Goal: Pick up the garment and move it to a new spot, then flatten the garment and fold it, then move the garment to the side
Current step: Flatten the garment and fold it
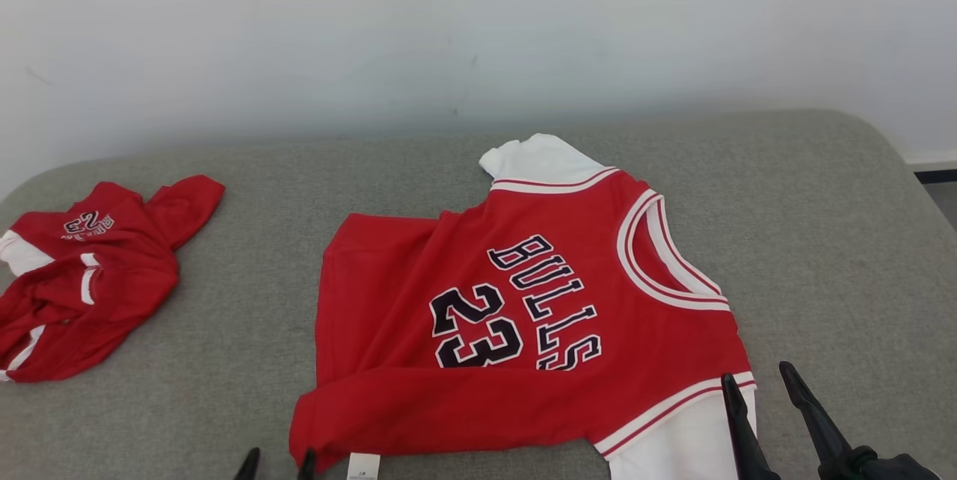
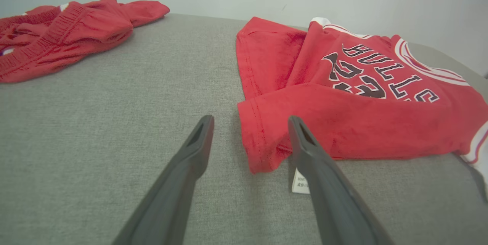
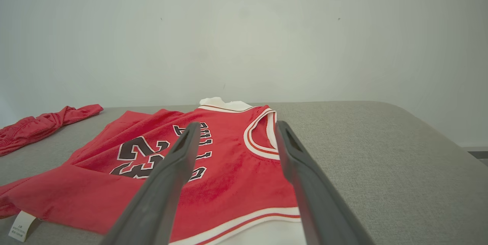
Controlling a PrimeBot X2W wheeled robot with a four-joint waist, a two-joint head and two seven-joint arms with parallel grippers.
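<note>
Right gripper beside jersey lying crosswise, collar rightward, hem leftward.

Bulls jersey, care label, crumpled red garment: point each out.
Bulls jersey [image 1: 523, 300], head view, on the chest lettering.
care label [image 3: 22, 226], right wrist view, on its white face.
crumpled red garment [image 1: 112, 300], head view, on its red middle.

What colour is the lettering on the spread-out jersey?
Black with a white outline, on the red jersey; the head view shows it best.
</note>
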